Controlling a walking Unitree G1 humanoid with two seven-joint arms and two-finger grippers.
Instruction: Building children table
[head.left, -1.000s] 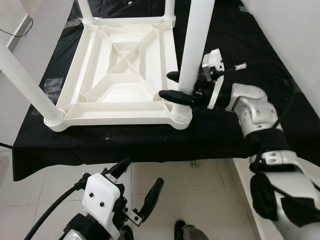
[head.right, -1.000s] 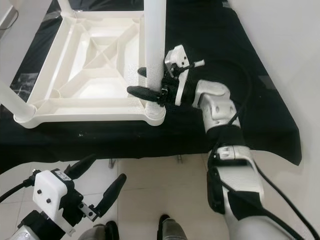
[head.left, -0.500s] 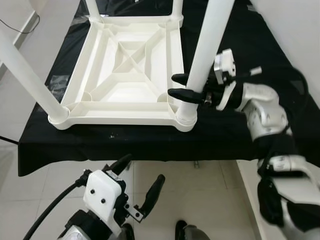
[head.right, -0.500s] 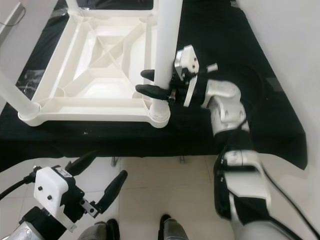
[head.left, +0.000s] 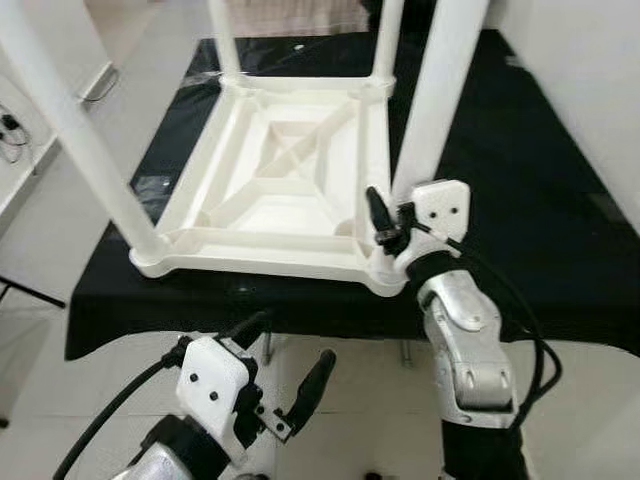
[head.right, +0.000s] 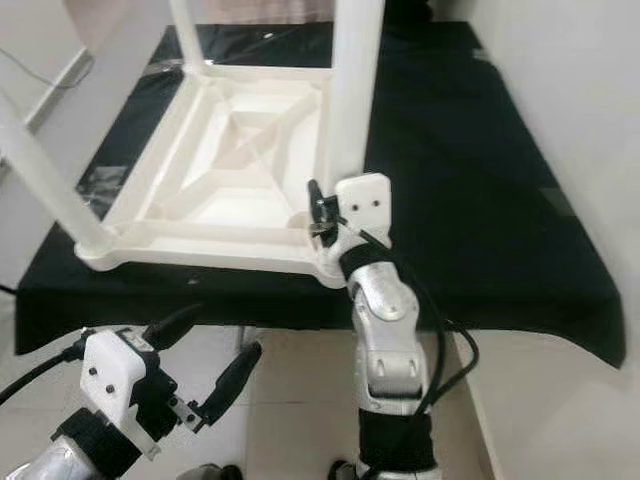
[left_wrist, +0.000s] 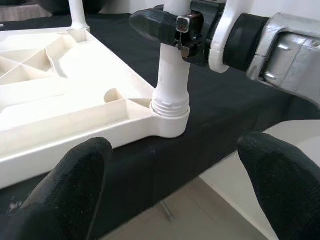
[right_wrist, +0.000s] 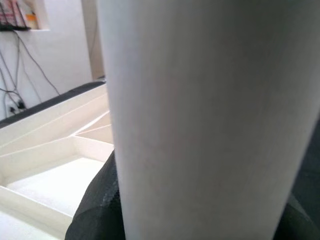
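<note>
Already all four legs stand in the upturned white tabletop (head.left: 270, 180) at frame centre, the right gripper (head.left: 385, 222) clamped round the near-right leg (head.left: 435, 95) above its corner socket, perhaps seating it, while the left gripper (head.left: 290, 365) hangs open at bottom.

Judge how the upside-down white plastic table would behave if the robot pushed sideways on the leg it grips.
The table looks like thin ribbed plastic, so probably light. It might slide on the black cloth. The long leg in the right gripper gives leverage, so it could tip.
</note>
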